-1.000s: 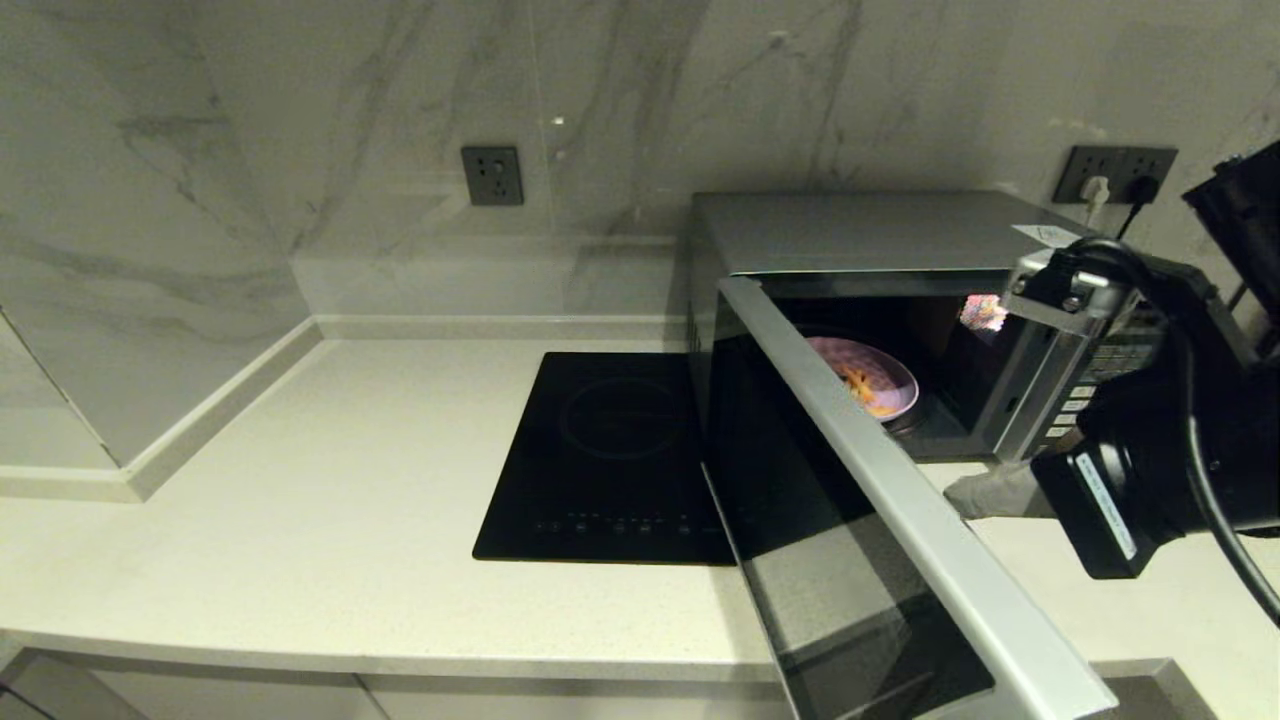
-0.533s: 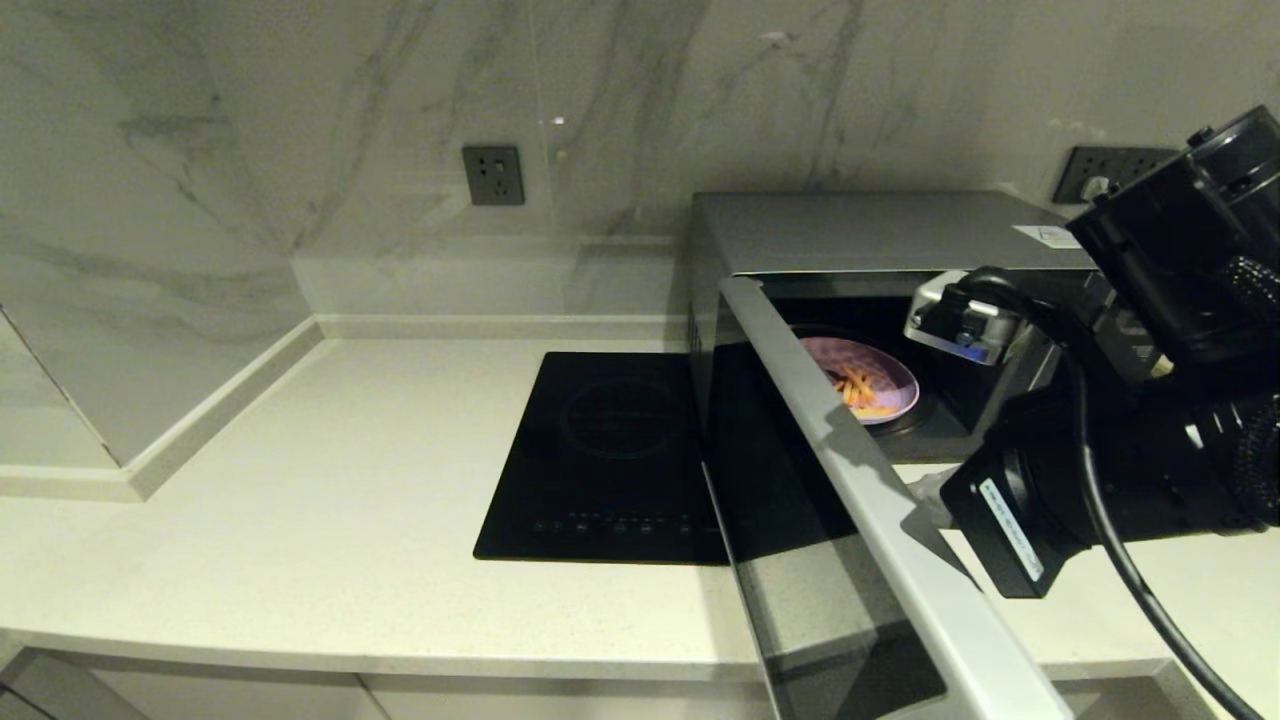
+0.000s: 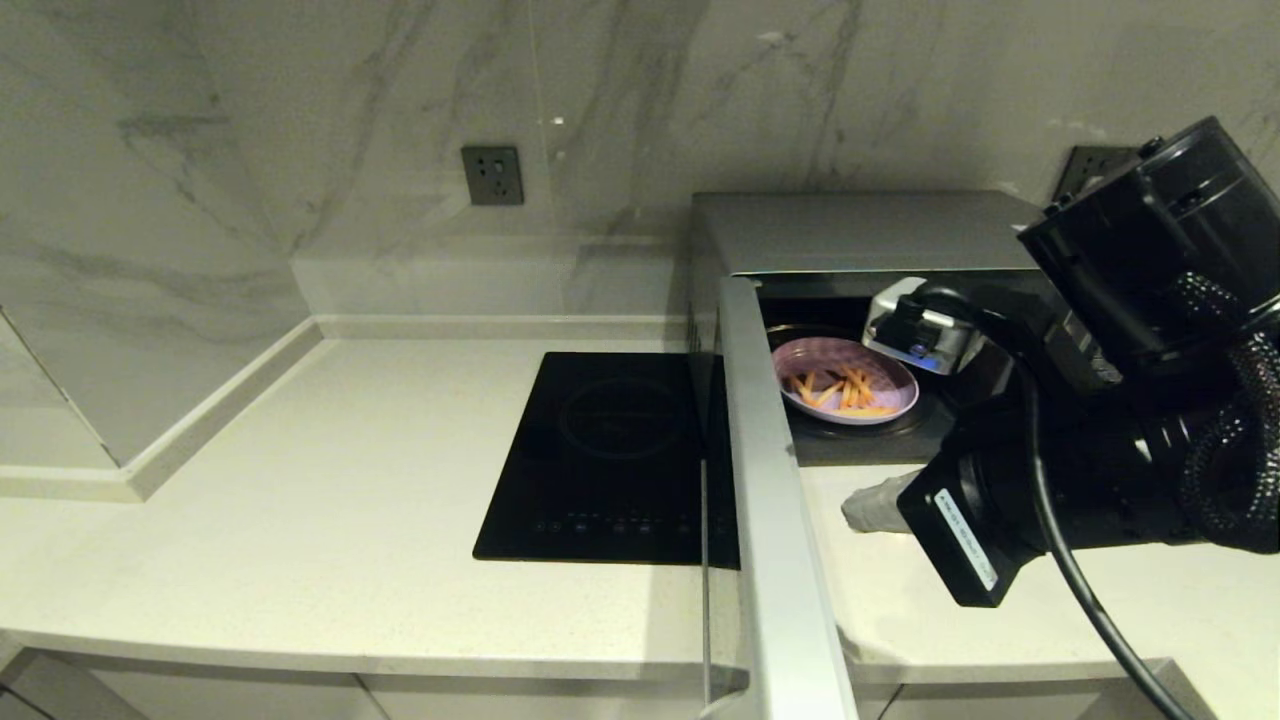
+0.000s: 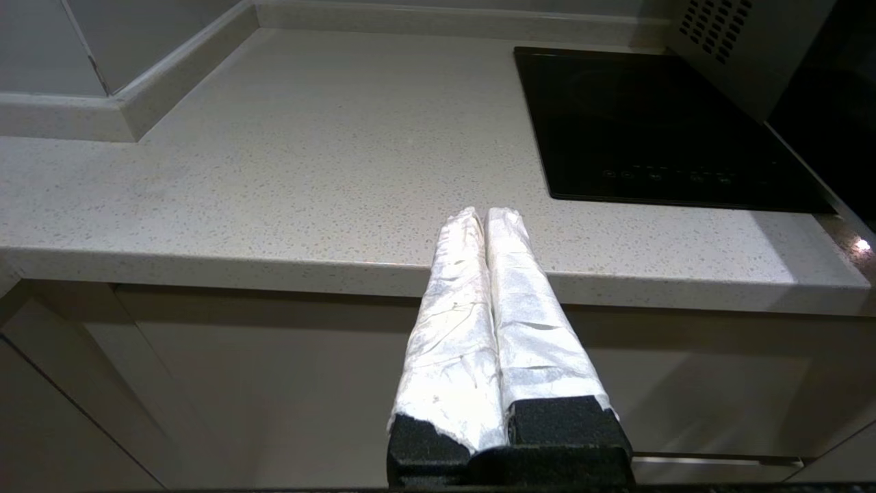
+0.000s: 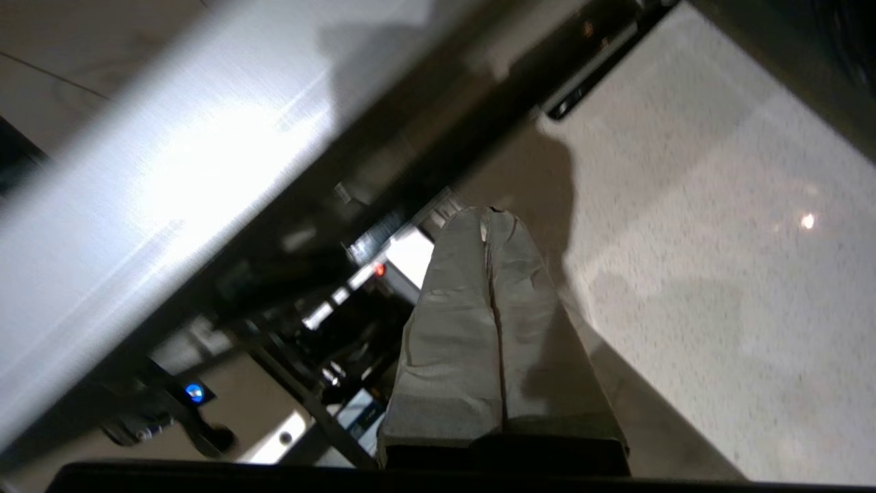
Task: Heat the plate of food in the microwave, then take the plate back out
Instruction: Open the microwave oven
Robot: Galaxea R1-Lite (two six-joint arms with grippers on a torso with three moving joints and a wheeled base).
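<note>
The silver-grey microwave (image 3: 860,230) stands at the back right of the counter with its door (image 3: 775,520) swung fully out toward me. Inside, on the turntable, sits the pale lilac plate of food (image 3: 845,380) with orange-yellow sticks. My right gripper (image 3: 855,508) is shut and empty, low over the counter just right of the open door, pointing at its inner face (image 5: 171,157); its wrapped fingers (image 5: 479,308) press together. My left gripper (image 4: 484,213) is shut and empty, parked in front of the counter's front edge, out of the head view.
A flat black glass cooktop (image 3: 610,455) is set into the pale counter (image 3: 330,500) left of the microwave. A wall socket (image 3: 492,175) sits on the marble backsplash. A raised ledge (image 3: 200,420) borders the counter's left side.
The microwave door has swung wider, from half open to fully out toward me. My right arm has moved left behind it, and more of the plate now shows.
</note>
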